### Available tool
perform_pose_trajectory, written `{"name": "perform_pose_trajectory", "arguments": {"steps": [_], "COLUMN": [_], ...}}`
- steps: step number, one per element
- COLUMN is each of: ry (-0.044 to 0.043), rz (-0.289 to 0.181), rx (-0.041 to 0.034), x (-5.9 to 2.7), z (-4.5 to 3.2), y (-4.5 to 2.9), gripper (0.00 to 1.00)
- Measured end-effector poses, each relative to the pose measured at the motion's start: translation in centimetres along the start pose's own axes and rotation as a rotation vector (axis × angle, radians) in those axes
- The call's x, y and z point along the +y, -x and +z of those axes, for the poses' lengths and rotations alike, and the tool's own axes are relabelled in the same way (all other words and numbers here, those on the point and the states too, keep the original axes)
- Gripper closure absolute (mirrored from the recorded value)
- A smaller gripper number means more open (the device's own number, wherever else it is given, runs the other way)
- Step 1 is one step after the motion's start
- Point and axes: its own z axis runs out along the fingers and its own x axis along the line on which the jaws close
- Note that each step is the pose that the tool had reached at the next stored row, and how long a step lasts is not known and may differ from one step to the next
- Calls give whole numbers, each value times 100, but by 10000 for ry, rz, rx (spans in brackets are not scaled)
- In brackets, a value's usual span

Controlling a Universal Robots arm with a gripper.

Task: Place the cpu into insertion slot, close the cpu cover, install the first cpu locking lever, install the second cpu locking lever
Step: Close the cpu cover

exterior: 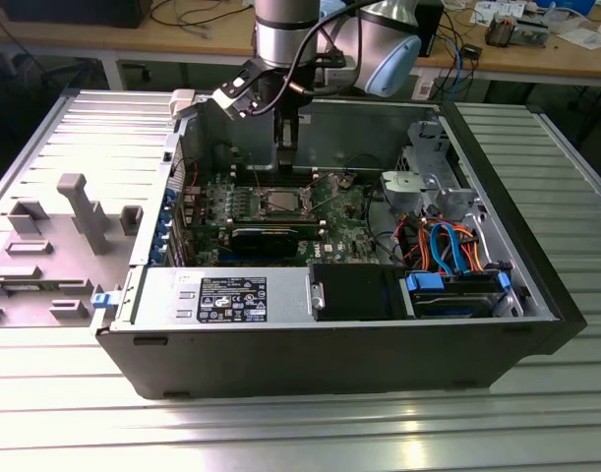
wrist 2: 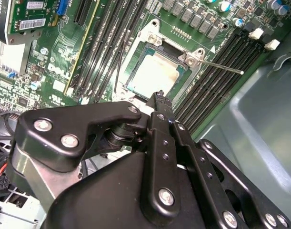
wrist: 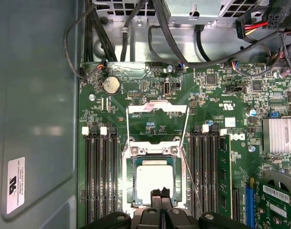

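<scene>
The cpu (wrist: pixel 155 180), a pale silver square, lies in the insertion slot (wrist: pixel 127 188) on the green board, and shows in the second wrist view too (wrist 2: pixel 152 74). The cpu cover (wrist: pixel 157 108) stands swung up and open at the slot's far end. A thin locking lever (wrist: pixel 192 181) sticks out loose beside the slot, seen as a silver rod (wrist 2: pixel 222 67). My gripper (wrist: pixel 160 193) hovers just over the cpu's near edge, shut with nothing between its fingers. In the exterior view the gripper (exterior: pixel 284 155) hangs a little above the slot (exterior: pixel 280 203).
Memory slots (wrist: pixel 100 176) flank the socket on both sides. A long black card (exterior: pixel 269 236) lies in front of it. Cables (exterior: pixel 448 246) and a drive cage (exterior: pixel 428 177) fill the case at the exterior view's right. The case wall (wrist: pixel 35 105) stands close by.
</scene>
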Motion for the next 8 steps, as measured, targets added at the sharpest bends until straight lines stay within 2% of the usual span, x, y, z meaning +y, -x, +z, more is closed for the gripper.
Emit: {"name": "perform_pose_trajectory", "arguments": {"steps": [8], "ry": [0], "rz": [0], "rx": [0], "x": [0], "z": [-8], "y": [0], "gripper": [89]}}
